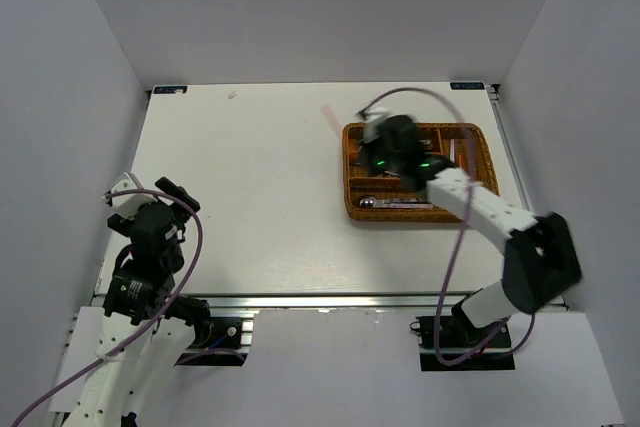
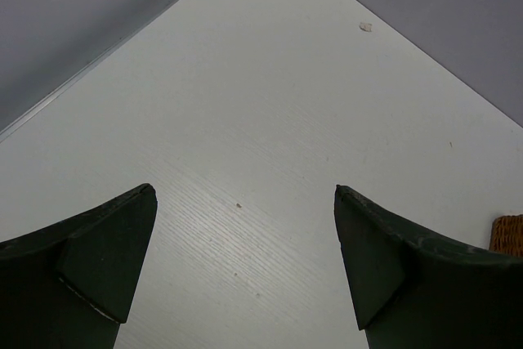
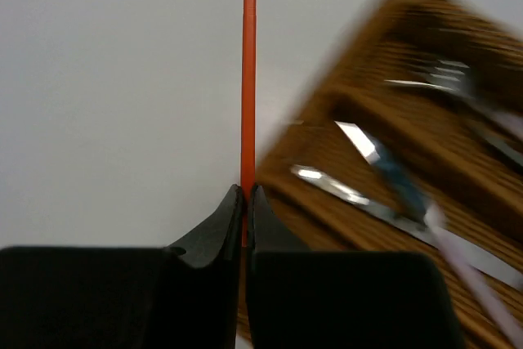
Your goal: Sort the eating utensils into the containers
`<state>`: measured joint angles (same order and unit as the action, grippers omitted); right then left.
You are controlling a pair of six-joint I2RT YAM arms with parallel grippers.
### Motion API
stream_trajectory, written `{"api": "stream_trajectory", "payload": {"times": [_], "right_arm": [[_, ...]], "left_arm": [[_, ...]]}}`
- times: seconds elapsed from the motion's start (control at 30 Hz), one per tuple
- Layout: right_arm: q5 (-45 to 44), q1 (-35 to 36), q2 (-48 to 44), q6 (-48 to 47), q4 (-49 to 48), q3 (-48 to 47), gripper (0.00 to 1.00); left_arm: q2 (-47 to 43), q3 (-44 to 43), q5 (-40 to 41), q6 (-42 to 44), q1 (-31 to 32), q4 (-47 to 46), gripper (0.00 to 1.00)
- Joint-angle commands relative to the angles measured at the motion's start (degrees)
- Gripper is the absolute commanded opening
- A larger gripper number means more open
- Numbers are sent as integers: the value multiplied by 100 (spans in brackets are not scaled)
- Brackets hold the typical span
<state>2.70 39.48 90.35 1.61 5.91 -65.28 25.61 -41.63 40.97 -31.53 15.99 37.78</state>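
Red chopstick (image 3: 249,79) clamped in right gripper (image 3: 247,202), running from jaws to top centre, left of wicker tray (image 3: 359,100); left gripper (image 2: 245,194) spread wide

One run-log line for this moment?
right claw: shut on red chopstick | location: wicker tray edge | left claw: open, empty

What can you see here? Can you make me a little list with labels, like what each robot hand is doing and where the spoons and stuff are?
Left gripper: open, holding nothing, above the white table
Right gripper: shut on a red chopstick, at the tray's edge
Tray: brown wicker, on the table's right side
Inside the tray: metal cutlery lying in the compartments
Hard to tell: the tray looks blurry up close, so the pieces cannot be counted
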Motion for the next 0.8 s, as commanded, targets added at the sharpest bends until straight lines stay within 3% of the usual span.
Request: {"api": "stream_trajectory", "payload": {"times": [0.0,0.07,0.23,0.53,0.77], "right_arm": [[-208,-1264,-1052,-124,-240,821,0],[-191,-2185,-1369,-546,-310,1278,0],[-1156,-3191,-1432,-530,-863,1588,0],[-1291,-4263,-1203,-451,-750,1816,0],[-1087,-4335,-774,-301,-600,2150,0]], "left_arm": [[-108,-30,-89,6,18,10,98],[-187,-21,-133,33,18,-51,98],[-232,5,-317,103,18,-122,98],[-223,32,-537,182,18,-218,98],[-223,49,-573,200,18,-236,98]]}}
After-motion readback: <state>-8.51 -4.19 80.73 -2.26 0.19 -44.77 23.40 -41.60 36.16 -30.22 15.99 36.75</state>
